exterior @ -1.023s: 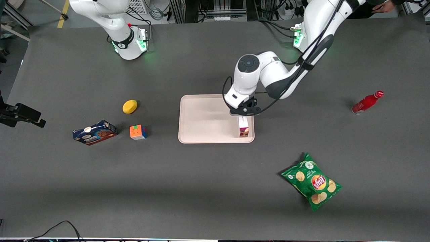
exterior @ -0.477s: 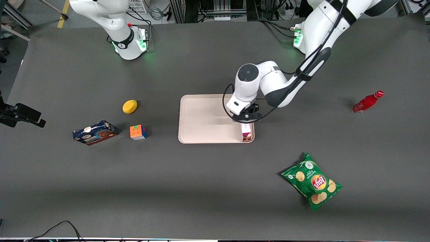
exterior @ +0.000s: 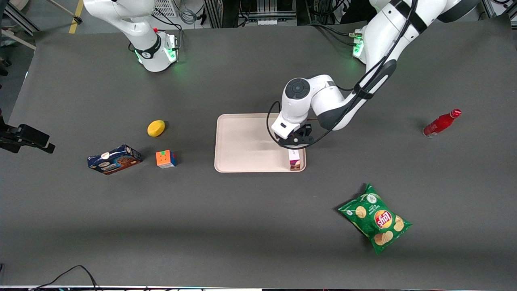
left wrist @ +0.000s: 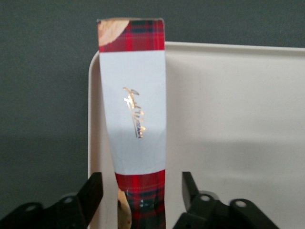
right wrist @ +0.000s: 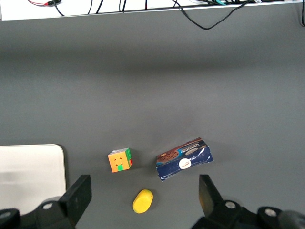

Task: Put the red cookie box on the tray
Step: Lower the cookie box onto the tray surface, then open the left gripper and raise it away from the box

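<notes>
We see the red cookie box [left wrist: 133, 119] lying in the tray [exterior: 242, 145] along its rim. Our tool [left wrist: 142, 191] hovers over it, fingers spread, touching nothing.

Even overhead light, soft shadows lay beside objects, green base LEDs glowed, gripper [left wrist: 140, 202] blurred at close range.

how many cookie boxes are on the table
2. The red cookie box lies on the tray under the gripper, fingers open; the blue cookie box sits beside the cube.
</notes>
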